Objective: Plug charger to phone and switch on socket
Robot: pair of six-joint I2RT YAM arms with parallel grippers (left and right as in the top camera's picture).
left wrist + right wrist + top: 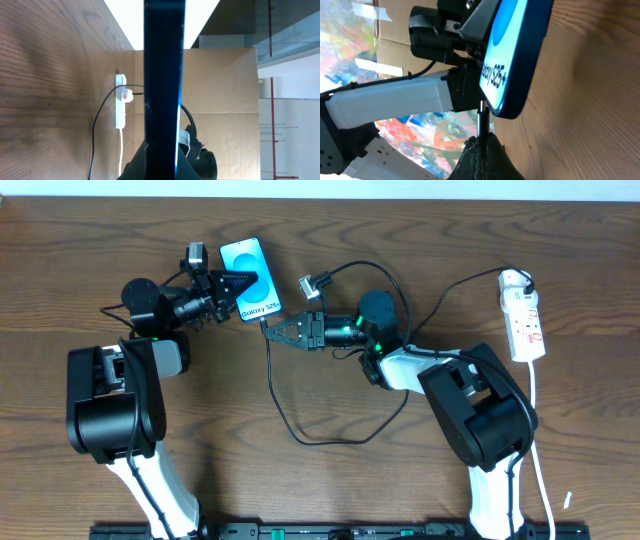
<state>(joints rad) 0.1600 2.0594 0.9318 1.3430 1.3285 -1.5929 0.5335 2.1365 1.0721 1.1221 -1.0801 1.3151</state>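
Your left gripper (245,281) clamps the phone (243,252) at upper centre-left, your right gripper (268,330) pinches the charger (481,112) tip at its lower edge; slight tilt probably jams or misses the port.

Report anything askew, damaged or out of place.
Nothing damaged or spilled. The phone is askew: pinched at an angle by the left gripper, while the right gripper holds the charger at its bottom edge.
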